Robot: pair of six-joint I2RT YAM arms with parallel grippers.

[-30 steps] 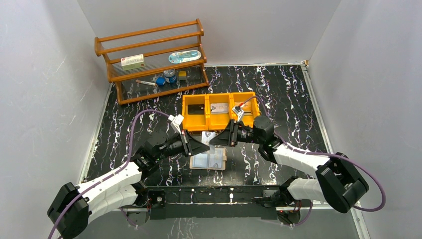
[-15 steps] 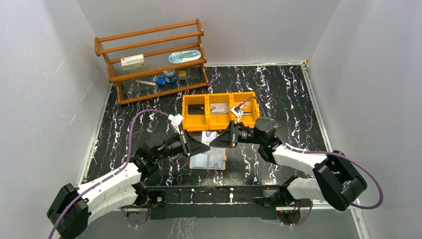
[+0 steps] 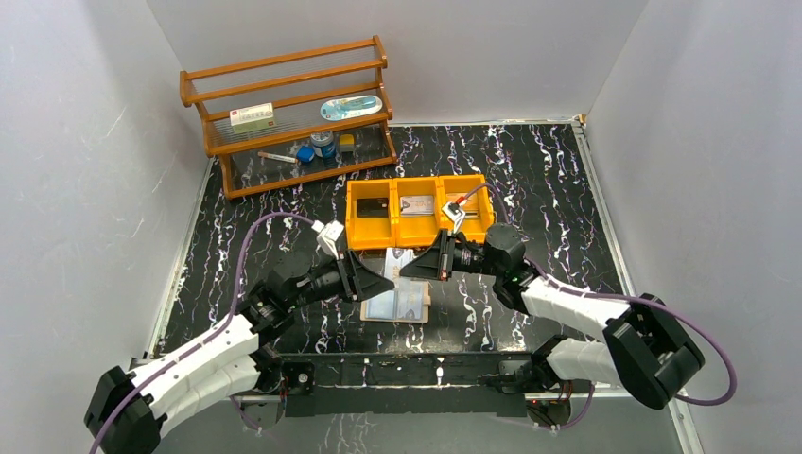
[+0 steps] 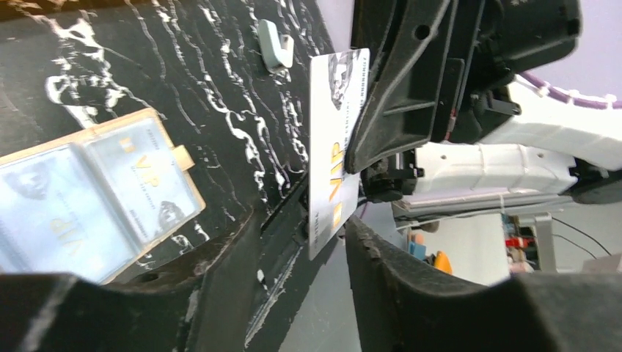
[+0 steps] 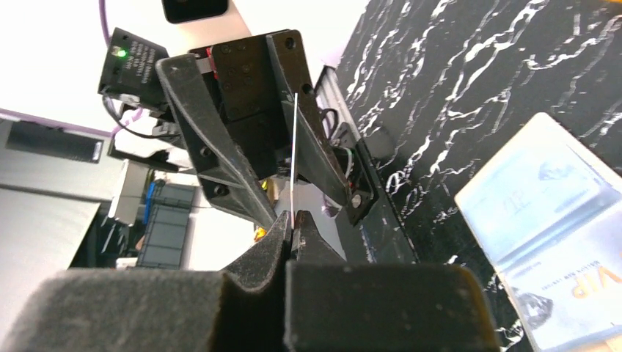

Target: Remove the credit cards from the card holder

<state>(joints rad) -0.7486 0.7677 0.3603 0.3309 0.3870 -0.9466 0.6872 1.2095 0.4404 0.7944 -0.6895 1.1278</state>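
The card holder (image 3: 397, 305) lies open on the black table, tan rim, pale blue pockets with cards inside; it also shows in the left wrist view (image 4: 95, 198) and the right wrist view (image 5: 557, 242). My right gripper (image 3: 409, 270) is shut on a silvery-grey credit card (image 4: 334, 147) and holds it on edge above the table. The card shows edge-on in the right wrist view (image 5: 293, 161). My left gripper (image 3: 383, 282) is open, one jaw on each side of that card's free end. A dark card (image 3: 371, 210) and a silvery card (image 3: 416, 205) lie in the yellow bin.
The yellow three-compartment bin (image 3: 350, 216) stands just behind the grippers. A wooden shelf rack (image 3: 288, 113) with small items stands at the back left. A small white clip (image 4: 275, 40) lies on the table beyond the card. Grey walls close in both sides.
My left arm has drawn back a little to the left, its gripper now open round the card. My right gripper has edged slightly left, now shut on the card.
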